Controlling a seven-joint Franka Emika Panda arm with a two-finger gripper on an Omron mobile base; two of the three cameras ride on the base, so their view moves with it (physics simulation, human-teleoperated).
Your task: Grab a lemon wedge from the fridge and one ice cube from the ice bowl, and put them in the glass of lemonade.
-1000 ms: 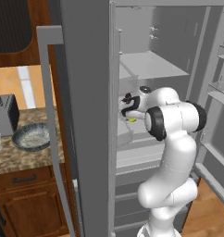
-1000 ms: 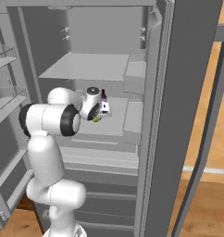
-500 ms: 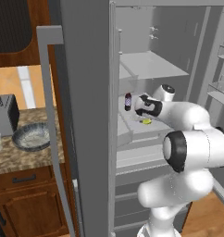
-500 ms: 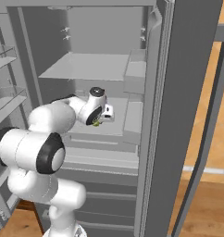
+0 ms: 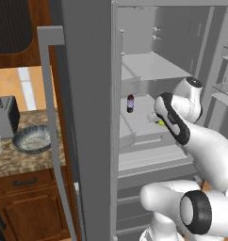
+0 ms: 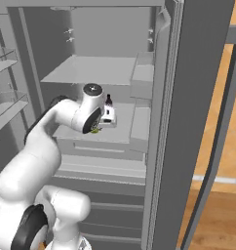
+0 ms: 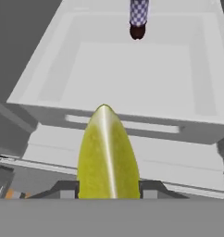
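The tool [image 7: 108,187] has carried the lemon wedge [image 7: 108,155] away from the bottle [image 5: 130,103].

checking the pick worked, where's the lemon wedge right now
The lemon wedge sits clamped in the hand, held in front of the open fridge's middle shelf, with a small dark bottle standing further back on that shelf.

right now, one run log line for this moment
phase: carry | jaws: shut on lemon wedge | site: open fridge | ice bowl: untouched on counter
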